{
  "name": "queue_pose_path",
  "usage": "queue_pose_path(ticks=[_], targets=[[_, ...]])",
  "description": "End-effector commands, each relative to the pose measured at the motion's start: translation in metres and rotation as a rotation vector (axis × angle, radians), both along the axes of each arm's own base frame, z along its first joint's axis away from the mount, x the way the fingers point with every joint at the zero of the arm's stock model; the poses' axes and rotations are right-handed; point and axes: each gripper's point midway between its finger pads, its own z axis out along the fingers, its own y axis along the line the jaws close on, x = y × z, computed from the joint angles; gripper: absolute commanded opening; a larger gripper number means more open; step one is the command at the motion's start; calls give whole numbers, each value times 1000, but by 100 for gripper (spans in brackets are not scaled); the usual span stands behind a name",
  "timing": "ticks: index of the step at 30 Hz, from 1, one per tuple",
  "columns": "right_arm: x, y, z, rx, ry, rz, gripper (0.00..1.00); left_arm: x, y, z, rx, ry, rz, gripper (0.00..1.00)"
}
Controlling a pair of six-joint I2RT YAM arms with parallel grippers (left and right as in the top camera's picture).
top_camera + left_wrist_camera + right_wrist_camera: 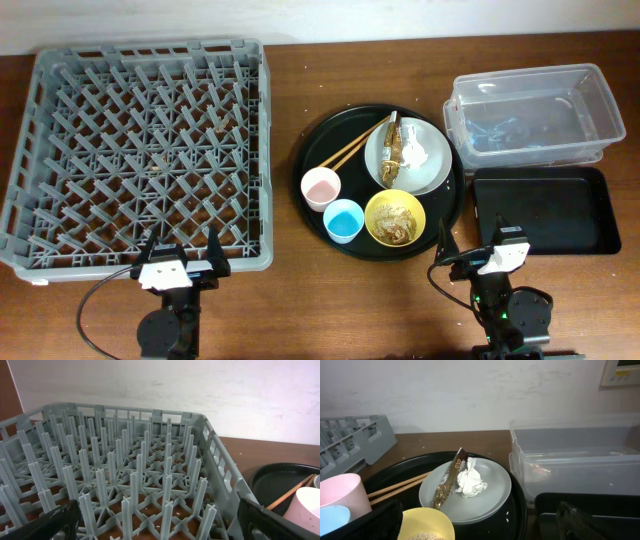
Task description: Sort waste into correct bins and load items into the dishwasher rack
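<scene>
Two pincers, both parked at the near edge of the worktop (290,300): left pincer (181,252) by the dishwasher rack (60,250), right pincer (478,248) by the round black tray (310,150). Both are spread wide and hold nothing.

All the task's things sit on that round tray:
- Napkin (470,481), on the white plate (490,500): soft and near weightless. Pinch the top of the crumple.
- Wrapper (448,485), lying against the napkin: thin, probably slick. Take the raised end, clear of the napkin.
- Chopsticks (350,150): light, and I'd expect them to roll. One end lies at the plate rim, so grab there, where they're off the tray.
- Yellow bowl (372,212) holds brown scraps (396,222). Keep it level until you're over a bin.
- Pink cup (321,187) and blue cup (343,219): light, so pinch one wall. They stand just beside each other and the bowl, which leaves little finger room.
- The plate looks glazed: stiff, slippery, likely breakable. Grip the rim only, once it's cleared.

Worktop is smooth brown wood. Clear tub (590,100) and black bin tray (545,210) are to the right, with the tub behind. The rack on the left holds nothing, pegs upright. There's open wood between rack and round tray, and a pale wall behind.
</scene>
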Motion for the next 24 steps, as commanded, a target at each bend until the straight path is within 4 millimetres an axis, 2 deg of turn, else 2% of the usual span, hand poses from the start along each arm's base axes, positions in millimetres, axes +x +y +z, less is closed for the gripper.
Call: queue_pose_path(ticks=[1, 5, 8, 9, 10, 12, 15, 17, 18, 20, 22, 24], targets=[[0, 0, -3, 2, 2, -7, 99, 0, -1, -1, 18, 1, -10, 99], [0, 0, -3, 6, 2, -2, 98, 0, -1, -1, 18, 1, -10, 99], [-1, 9, -1, 9, -3, 48, 98, 1, -9, 3, 14, -16, -54, 99], [-2, 11, 4, 10, -14, 61, 99, 1, -18, 13, 9, -55, -108, 99], [-4, 16, 15, 12, -31, 90, 98, -1, -29, 36, 6, -140, -174, 99], [-8, 21, 30, 14, -42, 121, 98, -5, -31, 56, -5, -181, -184, 99], [-15, 26, 49, 90, 45, 146, 99, -6, -31, 73, -111, -67, -181, 99], [-14, 27, 65, 97, 136, 144, 98, -1, -31, 95, -115, 22, -177, 99], [-11, 27, 71, 99, 182, 142, 98, 5, -33, 102, -116, 59, -183, 99], [-1, 33, 87, 111, 307, 170, 99, 23, -51, 121, -130, 166, -271, 99], [17, 41, 99, 132, 494, 201, 98, 44, -70, 129, -162, 338, -357, 99], [29, 44, 99, 147, 635, 207, 98, 58, -78, 128, -188, 474, -384, 99]])
